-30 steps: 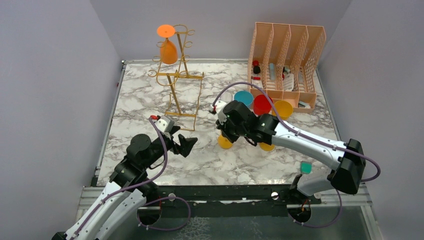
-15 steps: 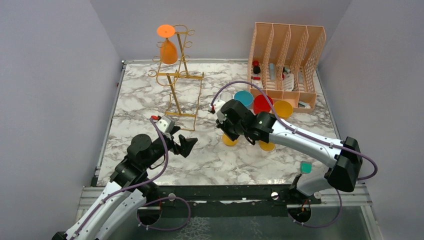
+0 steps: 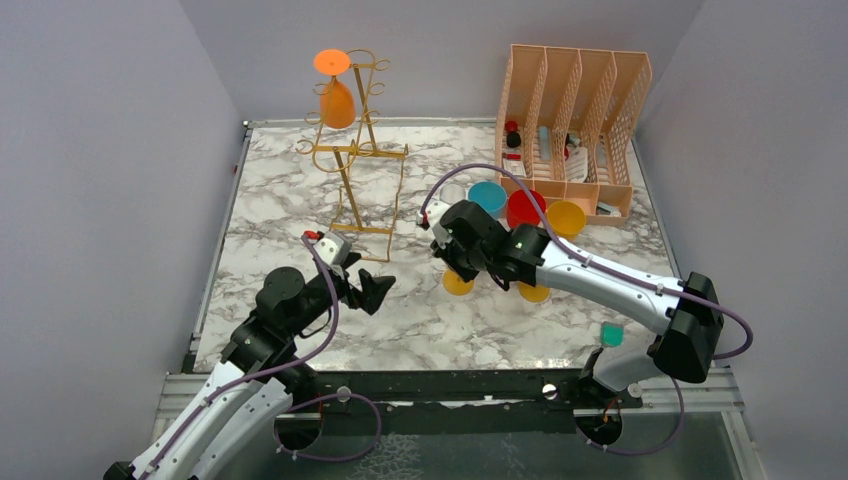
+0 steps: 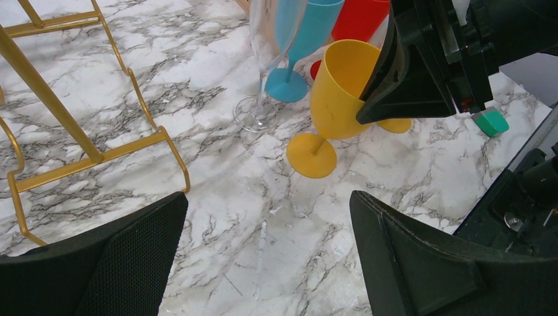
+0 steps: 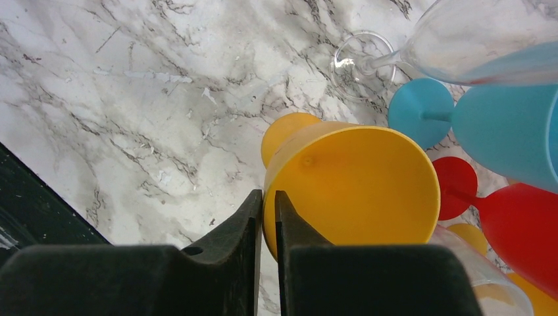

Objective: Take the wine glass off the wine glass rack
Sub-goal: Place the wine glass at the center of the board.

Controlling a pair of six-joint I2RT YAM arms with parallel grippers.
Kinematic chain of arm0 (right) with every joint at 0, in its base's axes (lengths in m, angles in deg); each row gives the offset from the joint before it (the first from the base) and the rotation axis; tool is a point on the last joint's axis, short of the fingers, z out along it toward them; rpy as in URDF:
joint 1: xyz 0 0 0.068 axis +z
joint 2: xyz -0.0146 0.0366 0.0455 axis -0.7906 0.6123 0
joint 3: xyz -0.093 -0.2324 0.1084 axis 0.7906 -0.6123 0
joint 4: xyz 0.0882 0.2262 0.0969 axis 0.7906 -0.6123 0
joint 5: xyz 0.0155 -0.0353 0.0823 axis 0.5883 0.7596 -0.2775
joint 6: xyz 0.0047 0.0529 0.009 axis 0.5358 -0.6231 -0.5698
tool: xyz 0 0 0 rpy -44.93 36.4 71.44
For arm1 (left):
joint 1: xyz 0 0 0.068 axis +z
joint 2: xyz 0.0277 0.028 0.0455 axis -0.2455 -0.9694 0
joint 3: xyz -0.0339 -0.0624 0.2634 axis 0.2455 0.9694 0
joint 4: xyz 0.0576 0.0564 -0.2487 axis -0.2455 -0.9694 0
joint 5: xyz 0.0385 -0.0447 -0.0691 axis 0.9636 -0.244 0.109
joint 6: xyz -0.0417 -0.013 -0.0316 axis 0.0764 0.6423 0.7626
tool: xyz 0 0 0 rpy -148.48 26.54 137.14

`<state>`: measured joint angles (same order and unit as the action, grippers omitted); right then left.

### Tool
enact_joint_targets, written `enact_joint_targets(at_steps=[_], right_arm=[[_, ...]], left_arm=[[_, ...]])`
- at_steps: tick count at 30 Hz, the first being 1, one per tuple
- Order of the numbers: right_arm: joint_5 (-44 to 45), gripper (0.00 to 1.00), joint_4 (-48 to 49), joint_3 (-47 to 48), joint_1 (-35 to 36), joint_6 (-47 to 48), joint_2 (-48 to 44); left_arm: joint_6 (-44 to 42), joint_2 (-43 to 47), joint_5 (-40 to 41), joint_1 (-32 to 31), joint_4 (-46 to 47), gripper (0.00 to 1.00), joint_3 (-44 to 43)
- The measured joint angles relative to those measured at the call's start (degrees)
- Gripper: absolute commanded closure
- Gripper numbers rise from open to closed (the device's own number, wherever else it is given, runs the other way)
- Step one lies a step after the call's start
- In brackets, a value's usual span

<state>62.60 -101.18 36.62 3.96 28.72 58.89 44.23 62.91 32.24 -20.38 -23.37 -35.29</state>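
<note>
Gold metal-wire wine glass rack [image 3: 352, 150]; glossy marbled tabletop [image 3: 270, 210].

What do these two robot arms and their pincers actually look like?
Both the left arm and right arm have white links with bulky black joints, and a purple cable loops along each. The left gripper and right gripper are black, with two wedge-shaped fingers; one looks finely textured.

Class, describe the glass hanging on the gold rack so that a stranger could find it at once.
Look to the back left of the marble table, where a tall gold wire rack stands. An orange wine glass hangs upside down near its top, the only glass on the rack.
</note>
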Motion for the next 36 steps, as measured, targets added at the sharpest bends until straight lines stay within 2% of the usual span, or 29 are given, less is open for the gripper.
enact_joint_targets(at_steps=[9, 21, 30, 36], right_arm=[[0.02, 0.90, -0.07, 0.00, 0.00, 0.44, 0.00], [-0.02, 0.74, -0.46, 0.33, 0.00, 0.39, -0.57], [-0.17, 0.72, 0.68, 0.33, 0.00, -0.26, -6.40], [-1.27, 0.72, 3.04, -0.59, 0.00, -1.79, -9.07]], left_arm=[[0.00, -0.24, -0.02, 0.00, 0.00, 0.01, 0.00], [0.04, -1.07, -0.02, 0.00, 0.00, 0.01, 0.00], [1.51, -2.58, 0.57, 0.00, -0.02, 0.01, 0.00], [7.13, -2.56, 4.50, 0.00, -0.04, 0.01, 0.13]])
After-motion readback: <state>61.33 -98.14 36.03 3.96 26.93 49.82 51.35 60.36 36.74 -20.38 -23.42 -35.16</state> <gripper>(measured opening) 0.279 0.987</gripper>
